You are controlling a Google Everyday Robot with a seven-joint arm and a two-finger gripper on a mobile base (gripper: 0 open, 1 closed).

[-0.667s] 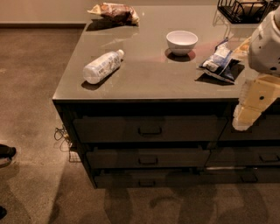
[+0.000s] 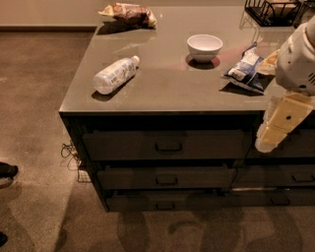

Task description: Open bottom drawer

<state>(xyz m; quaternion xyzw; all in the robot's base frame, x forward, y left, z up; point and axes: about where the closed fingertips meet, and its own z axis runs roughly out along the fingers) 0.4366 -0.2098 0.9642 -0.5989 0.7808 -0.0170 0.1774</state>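
The bottom drawer [image 2: 167,201] is the slimmest dark panel at the foot of the left stack, closed, with a small black pull handle [image 2: 165,206] mid-front. Above it sit two taller dark drawers with the same handles. My gripper [image 2: 275,129] hangs at the right edge of the view, cream-coloured, in front of the top drawer's right end. It is well above and to the right of the bottom drawer's handle and touches nothing.
The grey counter top [image 2: 162,93] holds a lying plastic bottle [image 2: 114,75], a white bowl [image 2: 204,47], a chip bag [image 2: 247,68], a snack bag [image 2: 129,14] and a black wire basket [image 2: 275,11]. A second drawer stack [image 2: 290,177] stands right. Cables [image 2: 71,155] lie by the left corner.
The gripper sits slightly lower against the drawer fronts than before. The drawers have not moved.
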